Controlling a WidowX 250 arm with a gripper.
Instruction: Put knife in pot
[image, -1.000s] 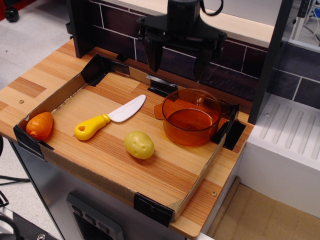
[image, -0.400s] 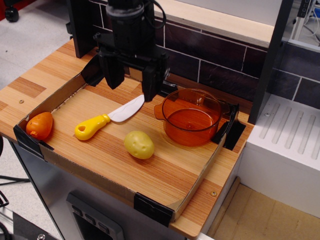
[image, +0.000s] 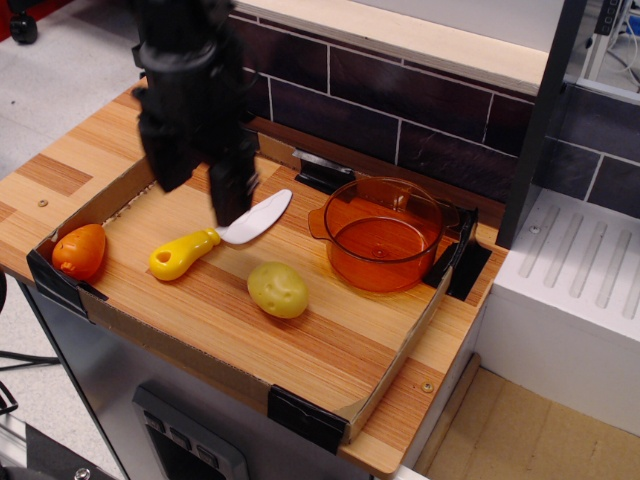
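Note:
The knife (image: 215, 238) lies flat on the wooden tray floor, its white blade pointing to the upper right and its yellow handle to the lower left. The transparent orange pot (image: 382, 233) stands upright and empty to the right of the blade tip. My black gripper (image: 198, 198) hangs open just above the knife, its fingers spread over the blade near where it joins the handle. It holds nothing.
A yellow potato-shaped lump (image: 278, 289) lies in front of the knife and pot. An orange fruit-like toy (image: 79, 250) sits in the tray's left corner. A low cardboard wall (image: 120, 190) rims the tray. A dark brick wall (image: 400, 105) stands behind.
My gripper has swept from above the pot leftward and down, and now hovers over the knife. The knife, pot and toys have not moved.

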